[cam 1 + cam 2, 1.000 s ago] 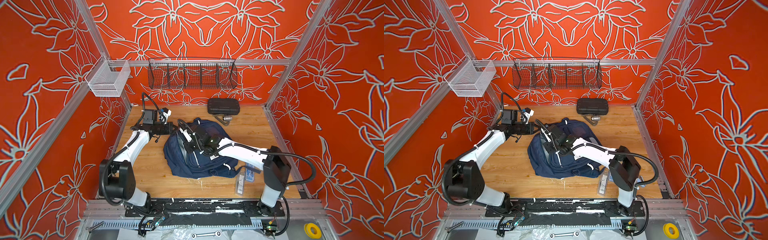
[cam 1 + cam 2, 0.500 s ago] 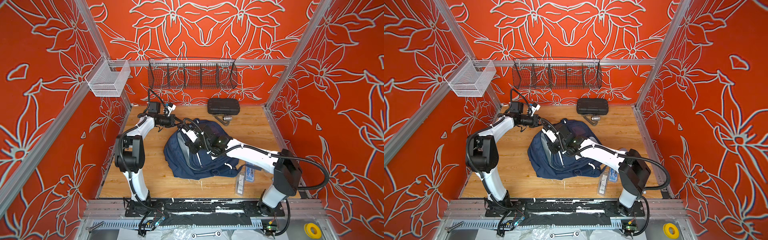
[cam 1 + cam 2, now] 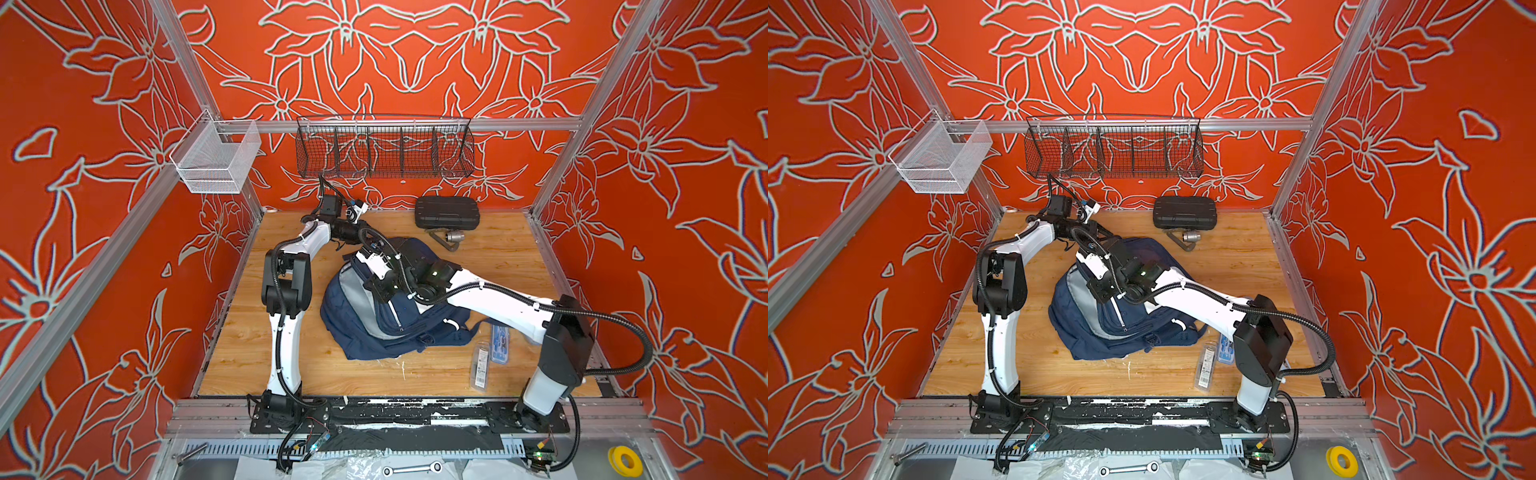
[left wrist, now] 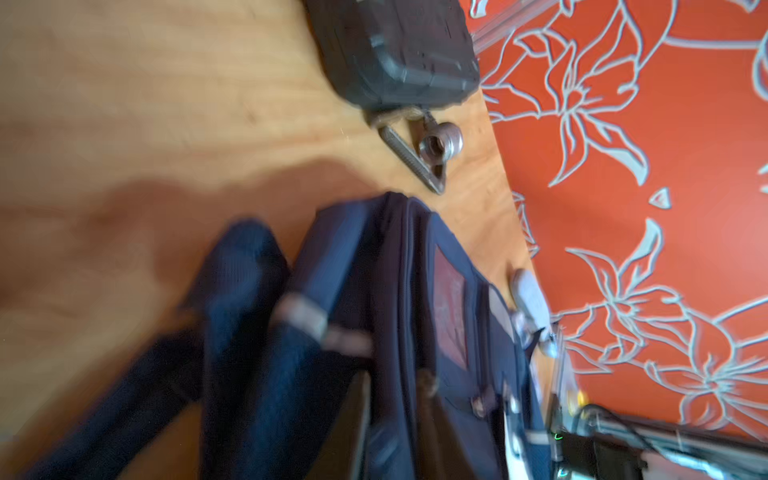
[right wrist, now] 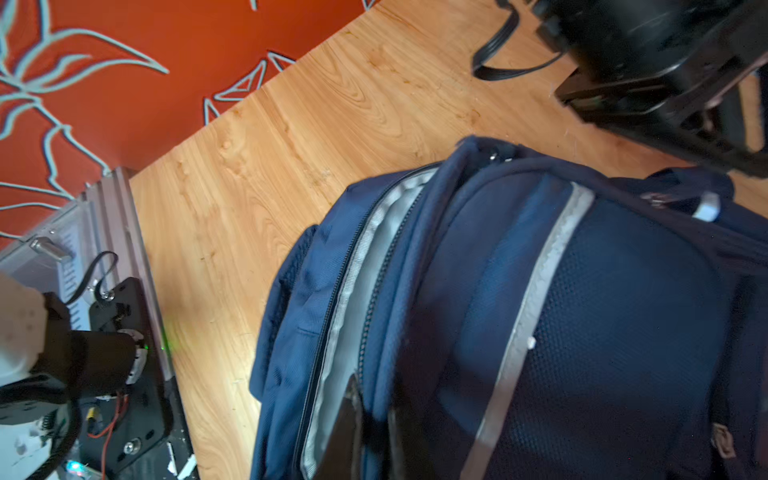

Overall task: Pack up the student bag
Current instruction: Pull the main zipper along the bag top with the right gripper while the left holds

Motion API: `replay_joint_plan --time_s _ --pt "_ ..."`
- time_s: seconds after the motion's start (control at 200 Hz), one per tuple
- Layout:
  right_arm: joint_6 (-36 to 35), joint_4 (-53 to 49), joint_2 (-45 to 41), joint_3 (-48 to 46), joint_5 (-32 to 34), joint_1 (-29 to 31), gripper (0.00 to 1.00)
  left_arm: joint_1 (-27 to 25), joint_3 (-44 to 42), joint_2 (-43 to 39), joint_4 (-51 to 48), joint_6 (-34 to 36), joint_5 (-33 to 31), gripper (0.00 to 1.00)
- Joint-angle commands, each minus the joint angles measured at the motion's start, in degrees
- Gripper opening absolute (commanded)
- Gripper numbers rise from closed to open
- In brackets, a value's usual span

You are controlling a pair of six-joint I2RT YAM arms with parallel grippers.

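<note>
Where it gapes, navy student bag [image 3: 357, 336], grey-lined

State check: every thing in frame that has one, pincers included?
student bag: lying on the table, main compartment unzipped
right pincer: shut on the bag's opening edge
left pincer: by the bag's top, open or shut unclear
black case: closed
black wire basket: looks empty
white mesh basket: empty
clear packs: on the table, not packed
</note>
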Motion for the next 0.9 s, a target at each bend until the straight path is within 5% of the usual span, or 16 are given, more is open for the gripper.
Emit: replay_joint_plan --time_s 0.0,0.085,0.22,0.505,0.741,0.896 --pt "5.7 -0.13 0.13 2.58 -1.19 0.47 0.0 1.01 2.17 -4.79 -0.53 2.72 -7.91 0.47" --pt "9.26 1.62 -0.04 1.29 0.09 -1.26 0.0 2.1 0.86 -9.3 -2.25 2.39 -13.41 0.7" --pt "13.72 3.02 1.14 1.03 0.63 -3.42 0.0 5.14 -0.19 -15.29 -7.96 0.06 -19.33 0.82" --pt "18.25 4.32 8.72 7.89 0.28 -7.8 0.0 11.06 -23.22 -37.04 -13.12 -5.84 -30.92 0.84" --pt "16.35 2.26 16.86 18.47 -2.49 -9.32 0.0 10.06 -47.48 -53.02 -10.05 -13.78 -26.92 0.78" --pt "16.38 -0.7 21.91 25.27 -4.45 -9.27 0.0 7.89 -55.27 -55.08 -5.37 -16.79 -24.54 0.73"
